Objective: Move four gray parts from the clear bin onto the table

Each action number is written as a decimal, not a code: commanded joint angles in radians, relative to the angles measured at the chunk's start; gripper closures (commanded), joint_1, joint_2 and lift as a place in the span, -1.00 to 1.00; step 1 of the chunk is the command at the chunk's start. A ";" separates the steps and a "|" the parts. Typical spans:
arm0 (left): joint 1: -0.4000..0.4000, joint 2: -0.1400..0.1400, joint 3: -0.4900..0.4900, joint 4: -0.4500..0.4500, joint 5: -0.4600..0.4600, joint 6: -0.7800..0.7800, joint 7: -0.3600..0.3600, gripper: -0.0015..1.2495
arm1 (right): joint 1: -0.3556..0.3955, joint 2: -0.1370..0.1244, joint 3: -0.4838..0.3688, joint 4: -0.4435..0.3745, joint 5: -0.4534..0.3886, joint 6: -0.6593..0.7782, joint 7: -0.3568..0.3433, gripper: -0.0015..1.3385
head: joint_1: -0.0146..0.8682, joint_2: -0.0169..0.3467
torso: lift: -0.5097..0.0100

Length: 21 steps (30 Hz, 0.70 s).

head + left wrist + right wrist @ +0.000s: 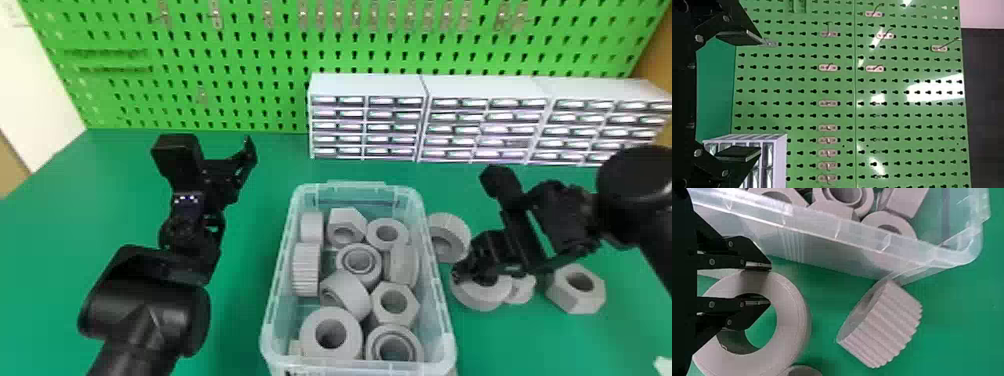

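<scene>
Left end effector [762,96]: gaping, empty. Right end effector [770,284]: part-closed, pinching gray ring [791,317] by its wall; we are risking nudging small part [522,290] through uneven release.

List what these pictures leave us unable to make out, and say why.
Ring, far rim: head view, hidden by the right gripper.
Small part beside it: right wrist view, cut off by the edge.
Clear bin, floor: head view, mostly hidden by gray parts.
Pale object: head view, cut off at the corner.
</scene>
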 commanded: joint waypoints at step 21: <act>0.004 -0.022 0.009 0.000 -0.005 0.000 0.000 -0.55 | 0.037 0.004 0.003 0.062 0.056 0.001 0.000 0.56 | 0.60 -0.51 | 0.76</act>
